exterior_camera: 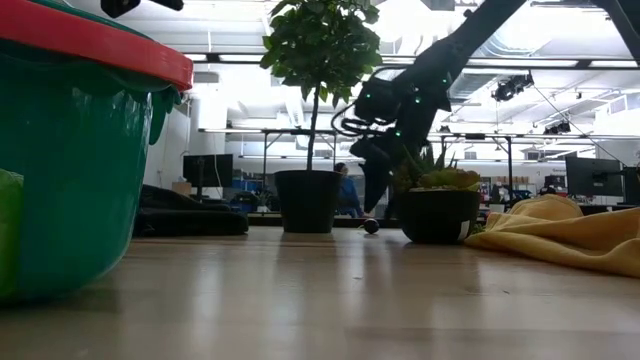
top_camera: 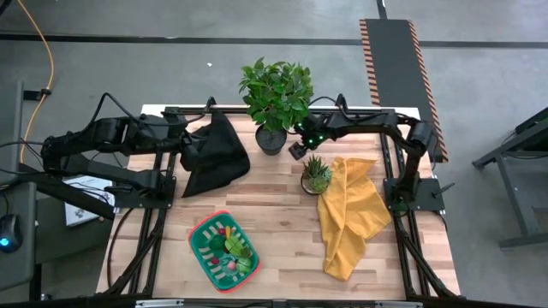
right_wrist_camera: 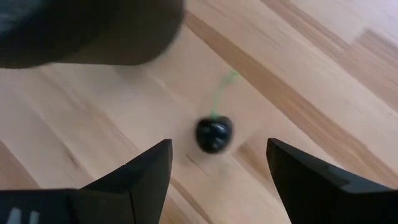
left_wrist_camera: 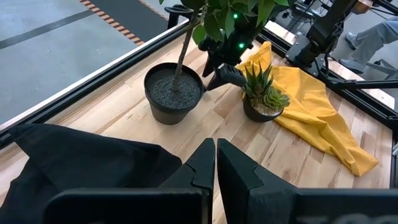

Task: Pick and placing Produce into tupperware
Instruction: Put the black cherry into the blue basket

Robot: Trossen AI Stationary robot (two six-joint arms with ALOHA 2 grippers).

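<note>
So there's a small dark cherry with a thin green stem lying loose on the surface, between the big plant pot and the spiky plant. The right tool hangs right over it, jaws wide, holding nothing. I'd drop straight down with the round body centred, pinch the body and not the stem, and stay off both pots. The tub is well off at the near edge, already holding produce. The left tool is shut and empty over the black cloth.
</note>
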